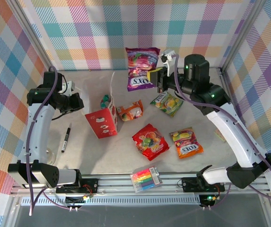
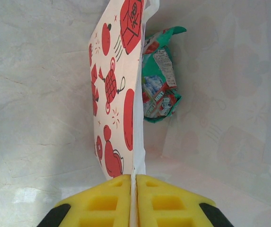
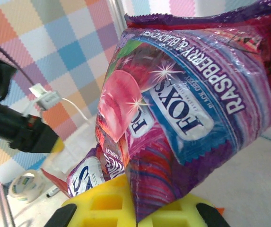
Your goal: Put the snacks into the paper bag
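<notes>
left fingers [image 2: 102, 203] clamped on paper bag [image 2: 118, 94] rim | right fingers [image 3: 102, 208] grasping purple FOXS pouch [image 3: 187, 118] | lower pouch edge-first into bag mouth

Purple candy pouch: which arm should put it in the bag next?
Right, probably: the right gripper holds the purple candy pouch aloft, while the left gripper is shut on the paper bag.

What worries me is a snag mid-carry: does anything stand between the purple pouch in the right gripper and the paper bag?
Nothing visible does. The purple pouch hangs raised in the right gripper, and the way to the paper bag looks open. The orange pouch lies flat beside the bag, likely below the path.
</notes>
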Robot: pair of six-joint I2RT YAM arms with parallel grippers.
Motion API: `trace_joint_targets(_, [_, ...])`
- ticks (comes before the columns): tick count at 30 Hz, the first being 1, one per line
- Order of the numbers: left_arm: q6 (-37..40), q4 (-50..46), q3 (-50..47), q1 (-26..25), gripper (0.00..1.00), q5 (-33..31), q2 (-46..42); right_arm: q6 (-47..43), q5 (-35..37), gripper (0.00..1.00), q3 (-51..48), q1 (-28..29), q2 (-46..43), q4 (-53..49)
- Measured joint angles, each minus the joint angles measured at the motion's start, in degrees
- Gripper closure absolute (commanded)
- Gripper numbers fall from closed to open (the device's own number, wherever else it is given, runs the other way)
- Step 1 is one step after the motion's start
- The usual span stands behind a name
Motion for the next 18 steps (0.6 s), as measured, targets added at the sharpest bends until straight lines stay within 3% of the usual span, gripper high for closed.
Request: trace_joint_targets(18, [0.42, 0.15, 0.0, 0.0, 0.89, 0.07, -0.17, 0.59, -5.99, 1.0, 13.75, 9.77, 14.8, 4.22])
